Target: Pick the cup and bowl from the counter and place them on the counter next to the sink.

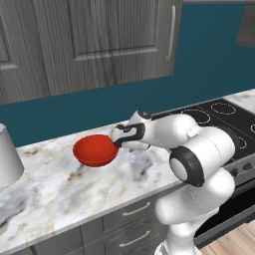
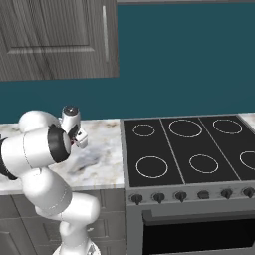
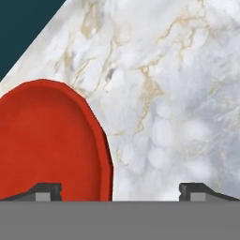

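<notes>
The red bowl (image 1: 94, 150) sits on the marble counter (image 1: 60, 194), near the teal back wall. My gripper (image 1: 118, 143) reaches down at the bowl's right rim. In the hand view the bowl (image 3: 47, 140) takes up the left half over the counter (image 3: 178, 93). There my gripper (image 3: 120, 191) is open, one fingertip over the bowl's inside and the other over bare marble, so the rim lies between them. Nothing is held. The cup and the sink are out of view.
A large pale grey tapered container (image 1: 7, 159) stands at the counter's far left. The black stovetop (image 1: 219, 112) (image 2: 189, 144) adjoins the counter on the right. Grey wall cabinets (image 1: 99, 40) hang above, and drawers (image 1: 134, 224) run below the counter's front edge.
</notes>
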